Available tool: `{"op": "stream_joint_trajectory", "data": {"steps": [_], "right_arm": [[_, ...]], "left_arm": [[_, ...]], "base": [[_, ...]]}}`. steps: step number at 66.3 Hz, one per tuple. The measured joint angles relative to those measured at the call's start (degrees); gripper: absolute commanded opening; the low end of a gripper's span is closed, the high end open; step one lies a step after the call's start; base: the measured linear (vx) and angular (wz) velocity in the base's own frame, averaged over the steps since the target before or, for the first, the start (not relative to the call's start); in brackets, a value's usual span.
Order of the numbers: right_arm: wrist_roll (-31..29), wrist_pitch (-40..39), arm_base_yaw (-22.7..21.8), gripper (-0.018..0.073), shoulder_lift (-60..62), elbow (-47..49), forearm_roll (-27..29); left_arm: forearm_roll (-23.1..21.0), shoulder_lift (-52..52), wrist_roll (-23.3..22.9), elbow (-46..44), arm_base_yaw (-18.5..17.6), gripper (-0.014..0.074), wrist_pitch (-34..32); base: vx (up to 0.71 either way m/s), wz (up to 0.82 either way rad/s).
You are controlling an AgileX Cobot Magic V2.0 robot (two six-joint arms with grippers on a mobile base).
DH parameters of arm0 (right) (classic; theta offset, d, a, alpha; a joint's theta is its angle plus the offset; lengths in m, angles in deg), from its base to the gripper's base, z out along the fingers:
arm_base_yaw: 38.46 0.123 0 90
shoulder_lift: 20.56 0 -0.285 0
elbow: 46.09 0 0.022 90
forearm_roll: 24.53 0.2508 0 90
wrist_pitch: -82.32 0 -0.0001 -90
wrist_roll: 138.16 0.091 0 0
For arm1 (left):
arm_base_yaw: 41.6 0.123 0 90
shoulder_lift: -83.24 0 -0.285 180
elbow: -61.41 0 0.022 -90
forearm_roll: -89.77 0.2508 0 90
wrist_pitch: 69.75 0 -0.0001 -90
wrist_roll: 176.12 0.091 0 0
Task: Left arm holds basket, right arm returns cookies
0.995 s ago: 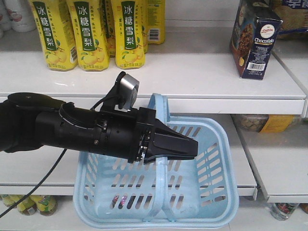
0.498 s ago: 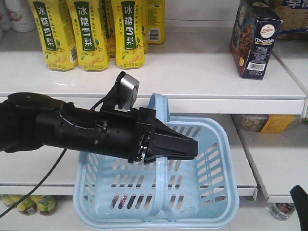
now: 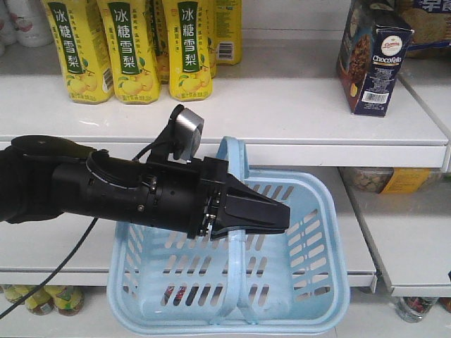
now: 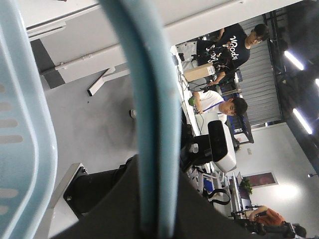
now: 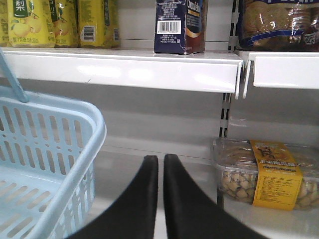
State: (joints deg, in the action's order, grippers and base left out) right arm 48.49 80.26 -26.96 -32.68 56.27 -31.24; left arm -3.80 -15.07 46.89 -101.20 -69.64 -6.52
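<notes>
Retreat underway, judging by the scene: right black pointed gripper [image 5: 160,199] low, fingers nearly together, empty. Nearby, left black cylindrical arm's gripper [image 3: 246,213] clamped on arched handle of light blue slotted plastic basket [image 3: 317,282], apparently empty. Farther back, dark navy rectangular "Chocofello" cookie box [image 3: 372,60] upright on white upper shelf [image 3: 282,105], beside yellow drink cartons [image 3: 134,49]. Next: probably nothing but lowering.
</notes>
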Motion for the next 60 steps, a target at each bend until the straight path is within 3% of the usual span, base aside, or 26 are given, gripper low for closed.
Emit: {"op": "stream_joint_trajectory", "data": {"steps": [45,60], "right_arm": [[0.00,0.00,0.00,-0.0010,0.00,0.00,0.00],[0.00,0.00,0.00,-0.0010,0.00,0.00,0.00]], "left_arm": [[0.14,0.28,0.00,0.20,-0.26,-0.0003,-0.08],[0.54,10.04,3.28,9.09,-2.04,-0.0003,-1.77]], "base": [[0.00,0.00],[0.00,0.00]]}}
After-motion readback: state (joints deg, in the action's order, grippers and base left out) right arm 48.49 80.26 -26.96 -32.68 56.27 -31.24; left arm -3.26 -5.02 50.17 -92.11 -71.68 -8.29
